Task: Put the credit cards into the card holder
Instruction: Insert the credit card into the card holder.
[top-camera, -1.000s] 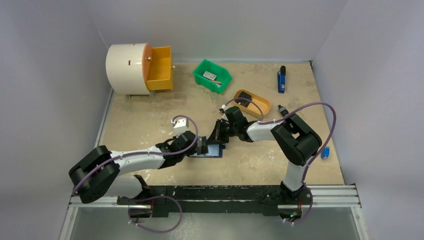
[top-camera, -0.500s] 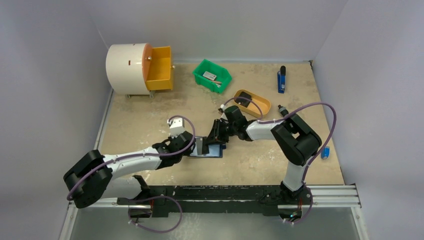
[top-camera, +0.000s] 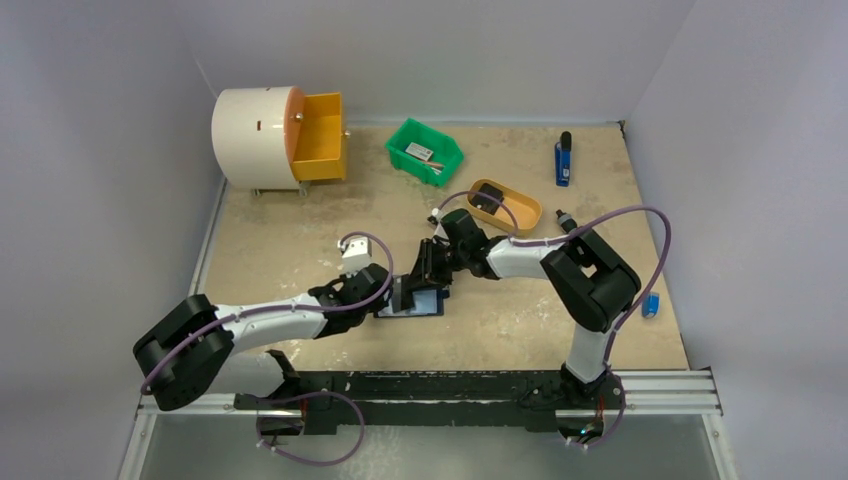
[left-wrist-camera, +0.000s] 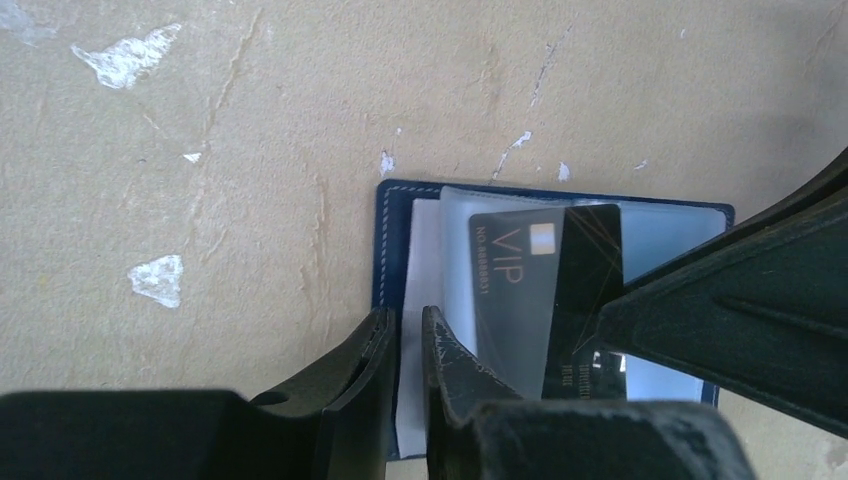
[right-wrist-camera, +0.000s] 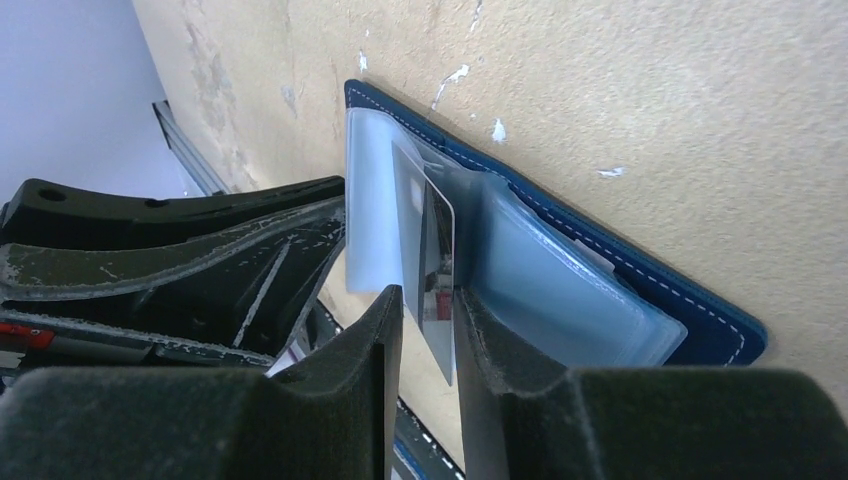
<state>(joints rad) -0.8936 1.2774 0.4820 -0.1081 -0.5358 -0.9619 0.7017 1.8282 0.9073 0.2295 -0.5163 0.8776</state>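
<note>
The card holder (top-camera: 430, 301) lies open between my grippers. My left gripper (left-wrist-camera: 405, 322) looks pinched on its left edge. The right gripper (right-wrist-camera: 428, 297) straddles a card (right-wrist-camera: 437, 240) at a sleeve mouth (gripped or loose, I cannot tell). I'd slide it in flat, slowly.

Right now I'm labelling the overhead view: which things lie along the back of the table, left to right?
White drum → orange drawer → green bin → orange tray → blue-and-black tool.
</note>
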